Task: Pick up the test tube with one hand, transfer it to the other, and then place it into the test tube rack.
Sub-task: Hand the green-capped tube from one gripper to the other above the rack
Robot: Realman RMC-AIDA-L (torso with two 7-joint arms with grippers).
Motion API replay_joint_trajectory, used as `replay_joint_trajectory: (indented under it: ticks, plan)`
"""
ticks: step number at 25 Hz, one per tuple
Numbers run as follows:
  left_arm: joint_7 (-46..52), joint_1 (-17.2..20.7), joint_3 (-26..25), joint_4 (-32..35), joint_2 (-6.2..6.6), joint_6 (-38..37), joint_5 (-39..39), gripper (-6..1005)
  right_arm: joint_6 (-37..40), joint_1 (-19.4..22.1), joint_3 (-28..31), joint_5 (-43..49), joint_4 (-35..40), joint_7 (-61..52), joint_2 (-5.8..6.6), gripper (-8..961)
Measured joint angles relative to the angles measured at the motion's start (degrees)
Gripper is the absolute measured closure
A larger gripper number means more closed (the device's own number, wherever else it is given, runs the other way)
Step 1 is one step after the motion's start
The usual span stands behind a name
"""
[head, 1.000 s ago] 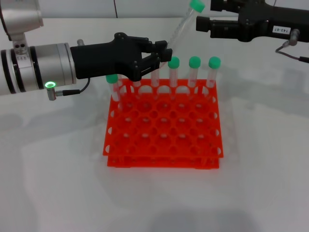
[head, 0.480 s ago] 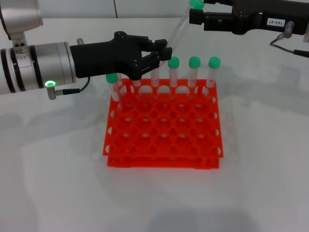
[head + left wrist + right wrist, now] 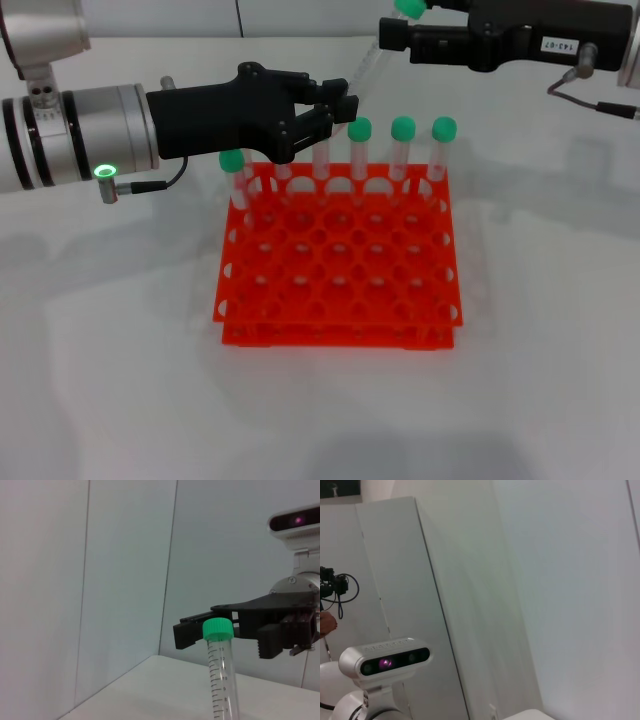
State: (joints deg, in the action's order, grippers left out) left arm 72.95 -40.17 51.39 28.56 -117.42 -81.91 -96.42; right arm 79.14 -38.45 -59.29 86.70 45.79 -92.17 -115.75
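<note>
My left gripper (image 3: 342, 108), with the green light, is shut on the lower end of the test tube (image 3: 366, 70) and holds it tilted above the back of the orange-red rack (image 3: 340, 262). The tube's green cap (image 3: 408, 9) points up and to the right. My right gripper (image 3: 390, 32), with the white label, is open at the cap end. In the left wrist view its fingers (image 3: 192, 628) stand on either side of the green cap (image 3: 218, 628) without touching it. The right wrist view shows none of these things.
Several green-capped tubes (image 3: 403, 128) stand in the rack's back row, and one (image 3: 232, 161) stands at its back left corner. The left gripper hides part of that row. The rack's front rows of holes hold nothing. White table (image 3: 120, 380) lies all around.
My right gripper has moved left, bringing its fingers up to the tube's cap. The left gripper and the tube have stayed still.
</note>
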Motion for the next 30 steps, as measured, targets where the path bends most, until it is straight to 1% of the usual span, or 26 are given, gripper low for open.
replay_joint_trajectory:
  ticks: [3,11,17,22,28,30]
  plan:
    - [0.00,0.01,0.04,0.00,-0.02,0.00,0.01,809,-0.12,-0.04,-0.02,0.00,0.00,-0.03,0.00,142]
    - [0.00,0.01,0.21,0.00,-0.14,0.00,0.01,809,-0.15,-0.13,-0.04,0.00,0.00,-0.11,0.00,249]
    - [0.00,0.05,0.20,0.00,-0.26,-0.02,0.01,809,-0.21,-0.14,-0.04,-0.04,0.00,-0.11,0.00,305]
    - [0.00,0.06,0.20,0.00,-0.26,-0.06,0.01,808,-0.22,-0.12,-0.04,-0.05,0.00,-0.12,0.00,505]
    - [0.01,-0.05,0.20,0.00,-0.27,-0.08,-0.01,808,-0.26,-0.16,-0.04,-0.09,0.00,-0.12,-0.01,631]
    - [0.00,-0.05,0.20,0.00,-0.27,-0.08,-0.01,808,-0.27,-0.16,-0.03,-0.09,0.00,-0.12,0.00,639]
